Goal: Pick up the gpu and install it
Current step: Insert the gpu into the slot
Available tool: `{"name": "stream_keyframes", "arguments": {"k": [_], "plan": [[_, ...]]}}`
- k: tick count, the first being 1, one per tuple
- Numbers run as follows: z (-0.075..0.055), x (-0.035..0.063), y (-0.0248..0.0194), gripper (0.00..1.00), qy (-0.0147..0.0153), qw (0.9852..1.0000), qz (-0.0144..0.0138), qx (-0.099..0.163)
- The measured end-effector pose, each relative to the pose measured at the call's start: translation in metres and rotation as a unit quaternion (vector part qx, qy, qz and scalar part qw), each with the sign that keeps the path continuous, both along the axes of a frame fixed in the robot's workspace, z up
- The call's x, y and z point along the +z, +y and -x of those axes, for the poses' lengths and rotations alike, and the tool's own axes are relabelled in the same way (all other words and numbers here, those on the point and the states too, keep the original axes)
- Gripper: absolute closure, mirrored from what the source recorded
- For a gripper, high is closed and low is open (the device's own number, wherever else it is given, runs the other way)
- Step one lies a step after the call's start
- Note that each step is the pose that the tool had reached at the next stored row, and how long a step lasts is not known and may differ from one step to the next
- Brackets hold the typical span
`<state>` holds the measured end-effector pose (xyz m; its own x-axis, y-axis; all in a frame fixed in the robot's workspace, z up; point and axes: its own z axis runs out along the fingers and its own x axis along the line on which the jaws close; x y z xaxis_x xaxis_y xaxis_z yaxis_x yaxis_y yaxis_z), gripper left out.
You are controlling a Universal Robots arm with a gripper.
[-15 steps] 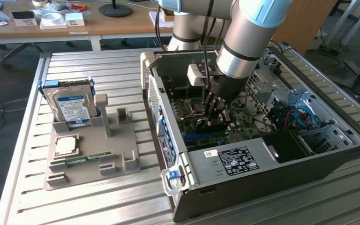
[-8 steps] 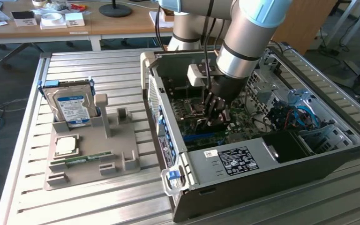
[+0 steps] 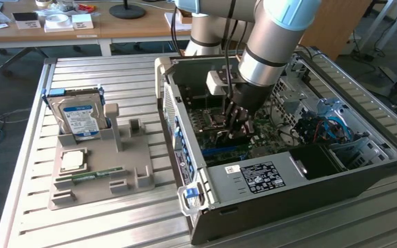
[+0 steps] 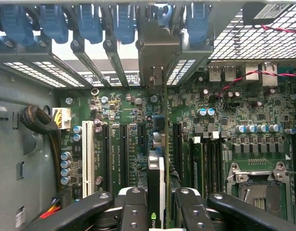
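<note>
Inside case (image 3: 302,199), gpu (image 4: 156,175) within claw (image 4: 160,201)

The case (image 3: 281,175) lies open on the table (image 3: 81,227), at 3 o'clock of centre in the exterior view. At the case's 9 o'clock sits the fixture (image 3: 102,175). On it, the drive (image 3: 78,116) stands at 12 o'clock, the CPU (image 3: 73,160) lies midway, and the memory stick (image 3: 98,173) lies at the CPU's 4 o'clock. A desk (image 3: 116,28) stands behind the table at 11 o'clock. Inside the case, over the motherboard (image 4: 234,110), the gripper (image 3: 237,128) has the gpu (image 4: 156,190) edge-on between its fingers (image 4: 133,207).
</note>
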<state>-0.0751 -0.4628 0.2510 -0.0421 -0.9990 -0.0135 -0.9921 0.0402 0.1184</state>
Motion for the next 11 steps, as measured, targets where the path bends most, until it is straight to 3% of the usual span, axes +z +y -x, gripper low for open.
{"name": "stream_keyframes", "arguments": {"k": [11], "plan": [[0.0001,-0.0026,0.0001,0.73,-0.0001,1.0000,-0.0004,0.000]]}}
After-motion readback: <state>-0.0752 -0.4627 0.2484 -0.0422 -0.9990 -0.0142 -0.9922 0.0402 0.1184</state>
